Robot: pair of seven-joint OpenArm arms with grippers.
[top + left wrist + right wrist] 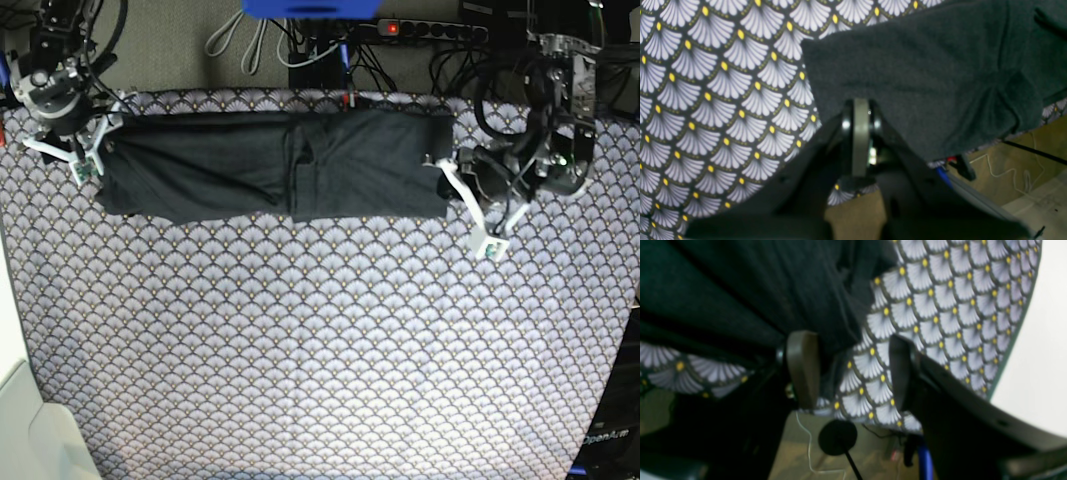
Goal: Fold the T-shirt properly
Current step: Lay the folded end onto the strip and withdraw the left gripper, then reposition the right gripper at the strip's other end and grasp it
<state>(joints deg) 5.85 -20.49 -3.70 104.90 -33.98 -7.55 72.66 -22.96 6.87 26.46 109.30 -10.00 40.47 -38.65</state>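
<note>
The T-shirt (280,165) lies as 1 long narrow band along the tablecloth's (320,350) far edge. My left gripper (861,110) is shut and empty above its end; my right gripper (853,370) stands wide, releasing. Crosswise folds remain, I judge.

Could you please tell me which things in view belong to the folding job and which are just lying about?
Job: T-shirt; left gripper, shut and empty above its edge; right gripper, open.
Lying about: tablecloth; power strip; cables.
</note>
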